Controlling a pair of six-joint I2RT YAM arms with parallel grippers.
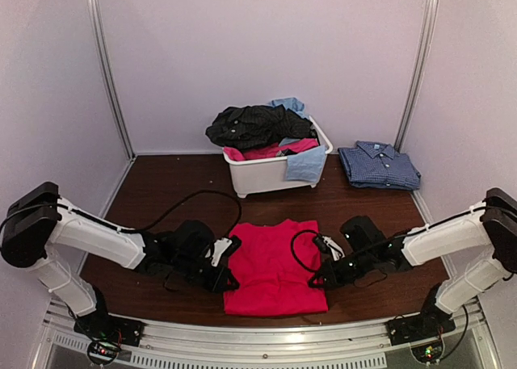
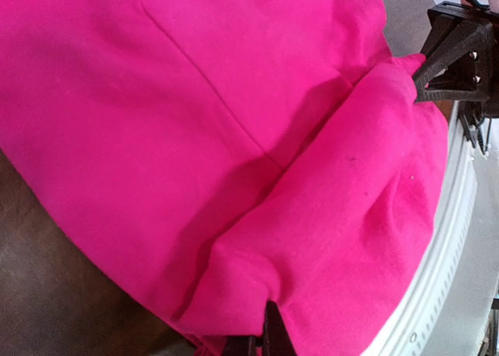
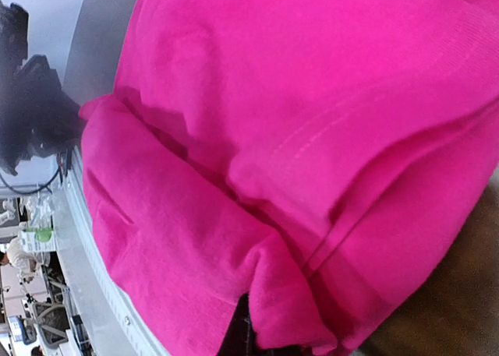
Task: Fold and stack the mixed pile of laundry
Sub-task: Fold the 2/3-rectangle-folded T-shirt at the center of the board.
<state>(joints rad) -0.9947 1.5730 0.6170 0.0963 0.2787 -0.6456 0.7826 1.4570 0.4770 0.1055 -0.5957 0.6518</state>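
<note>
Top external view, left to right. The left arm reaches in low across the dark table (image 1: 161, 187), and the left fingers (image 1: 229, 260) sit at the left edge of a pink shirt (image 1: 275, 264) spread flat at the near middle of the table. The right fingers (image 1: 321, 266) meet the same shirt at its right edge.

Behind the shirt, a white tub (image 1: 271, 175) holds the rest of the laundry: a black garment (image 1: 254, 125) heaped on top, some pink cloth (image 1: 271, 152) beneath it, and a light blue cloth (image 1: 305, 165) hanging over the front rim. To the right of the tub, apart from it, a blue checked shirt (image 1: 380, 165) lies folded on the table.

Left wrist view: the left fingers (image 2: 269, 333) are together, clamped on a fold of the pink shirt (image 2: 195, 122). The right fingers (image 2: 425, 64) pinch the far end of that fold.

Right wrist view: the right fingers (image 3: 243, 329) are together on the pink shirt (image 3: 312, 99), just beside the metal rail (image 3: 86, 278) at the near edge. The left arm's end is a dark blur at left.
</note>
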